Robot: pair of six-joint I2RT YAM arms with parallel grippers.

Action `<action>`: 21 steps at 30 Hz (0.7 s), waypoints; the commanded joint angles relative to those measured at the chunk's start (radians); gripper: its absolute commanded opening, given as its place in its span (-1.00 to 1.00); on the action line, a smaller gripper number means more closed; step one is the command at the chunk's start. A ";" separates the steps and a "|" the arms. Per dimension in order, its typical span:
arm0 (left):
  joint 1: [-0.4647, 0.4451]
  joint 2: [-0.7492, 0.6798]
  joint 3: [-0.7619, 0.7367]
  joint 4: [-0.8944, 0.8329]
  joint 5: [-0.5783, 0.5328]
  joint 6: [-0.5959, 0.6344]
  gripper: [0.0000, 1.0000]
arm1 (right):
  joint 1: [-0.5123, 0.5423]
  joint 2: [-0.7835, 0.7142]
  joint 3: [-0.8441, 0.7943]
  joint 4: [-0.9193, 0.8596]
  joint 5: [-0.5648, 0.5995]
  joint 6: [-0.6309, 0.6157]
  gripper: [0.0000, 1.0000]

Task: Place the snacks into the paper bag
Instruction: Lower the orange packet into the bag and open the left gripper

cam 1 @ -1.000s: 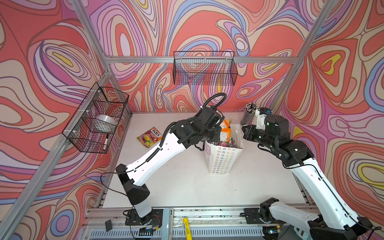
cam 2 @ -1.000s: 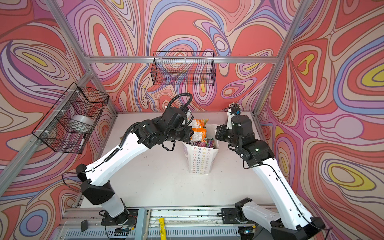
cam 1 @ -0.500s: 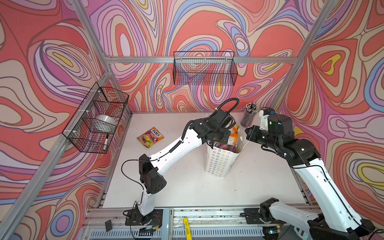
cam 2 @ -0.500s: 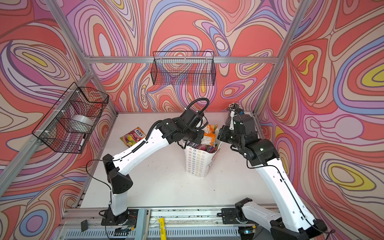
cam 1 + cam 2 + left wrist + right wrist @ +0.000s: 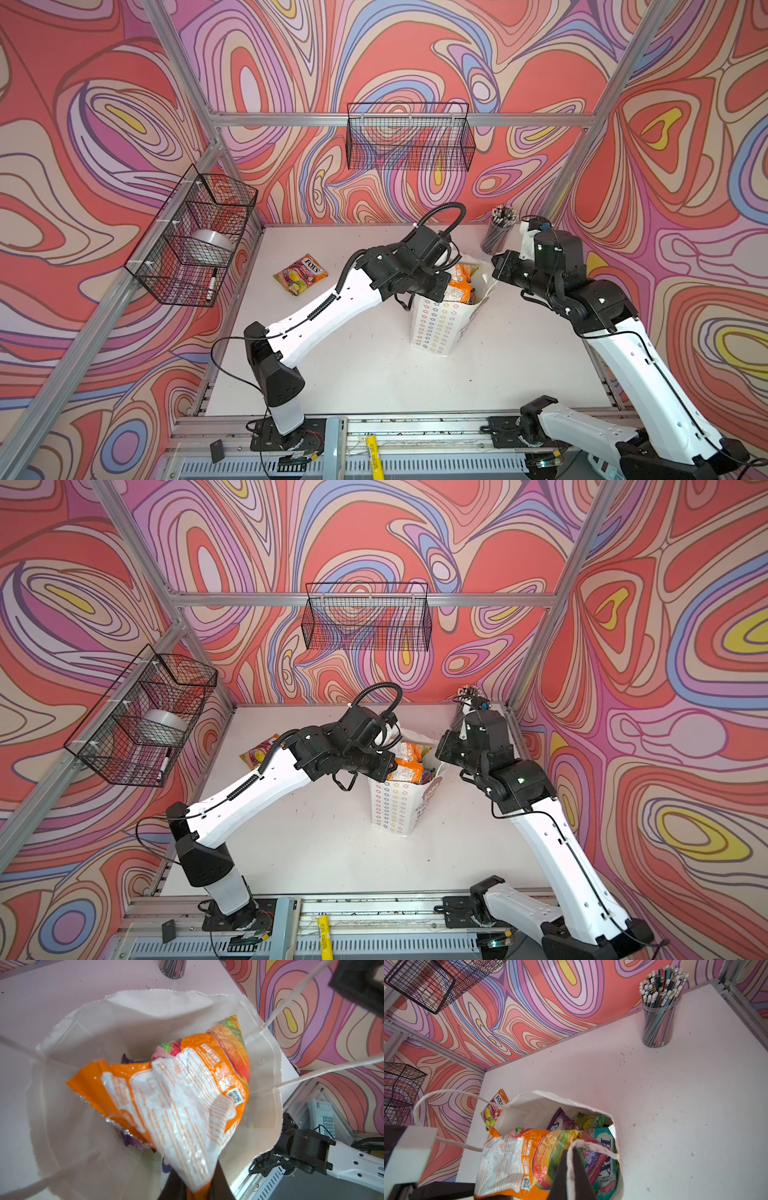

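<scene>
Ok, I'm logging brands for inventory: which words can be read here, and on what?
"FOX'S": fruit-print packet lying on the table.
"FOX": teal packet in the paper bag, remainder hidden.
Orange packet, back print and QR code: too small to read.
Paper bag's side print: blurred.

The red-and-yellow packet [image 5: 300, 272] lying on the bench [image 5: 374, 374] is showing the brand "FOX'S" across its face. In the right wrist view, the teal packet [image 5: 606, 1147] standing in the paper bag [image 5: 533, 1103] is showing large "FOX" lettering, and the purple packet [image 5: 560, 1121] behind it is showing only a final "S". The orange packet [image 5: 176, 1095] is carrying a white panel of fine print too small to read and a small QR code [image 5: 235, 1095], and the print on the bag's outside is staying illegible.
</scene>
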 commanded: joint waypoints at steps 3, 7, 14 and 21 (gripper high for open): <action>0.000 0.133 0.133 -0.084 -0.039 0.017 -0.71 | -0.003 0.025 -0.019 0.111 -0.019 -0.017 -1.00; 0.013 0.214 0.206 -0.090 -0.028 0.008 -0.69 | -0.003 0.041 -0.033 0.184 -0.063 -0.008 -1.00; 0.019 0.332 0.238 -0.164 0.042 -0.027 -0.68 | -0.004 0.036 -0.058 0.246 0.000 -0.033 -1.00; 0.029 0.275 0.206 -0.181 0.070 -0.068 -0.23 | -0.004 0.020 -0.087 0.316 -0.017 -0.016 -1.00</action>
